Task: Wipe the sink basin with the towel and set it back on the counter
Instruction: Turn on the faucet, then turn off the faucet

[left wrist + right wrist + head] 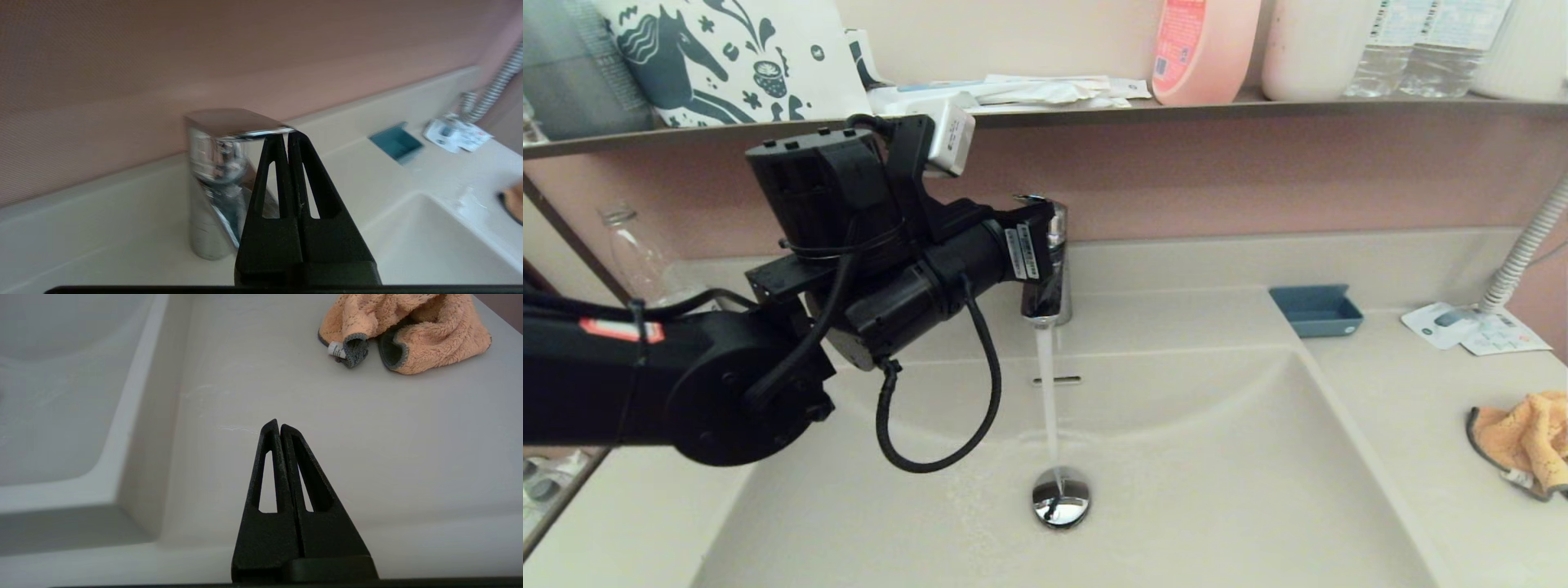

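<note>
Head view: left arm reaches across the sink basin [1176, 490] to the chrome faucet [1049, 269]; the left hand [1045, 245] sits at the faucet's lever, fingers hidden behind the wrist body here. Water runs from the spout in a thin stream onto the round drain plug [1060, 500]. Slot overflow [1057, 380] visible on the curved back wall. The towel [1525, 441], orange with dark edging, lies crumpled on the counter [1405, 425] to the right of the basin, at the frame edge. Blue dish [1316, 310] and paper leaflets [1474, 328] sit further back on the counter. Shelf [1258, 106] above carries a pink bottle [1201, 49] and clear bottles [1421, 41]. Right arm not seen in this view.

Left wrist view: left hand [286, 136] with fingers pressed together, tips touching the underside edge of the faucet lever [237, 122]. Nothing held between them.

Right wrist view: right hand [278, 426] with fingers together, empty, hovering over bare counter [367, 457] just beside the basin's rim [135, 416]. Towel [404, 330] lies ahead of it, apart from the fingertips, white tag showing at one folded corner.
</note>
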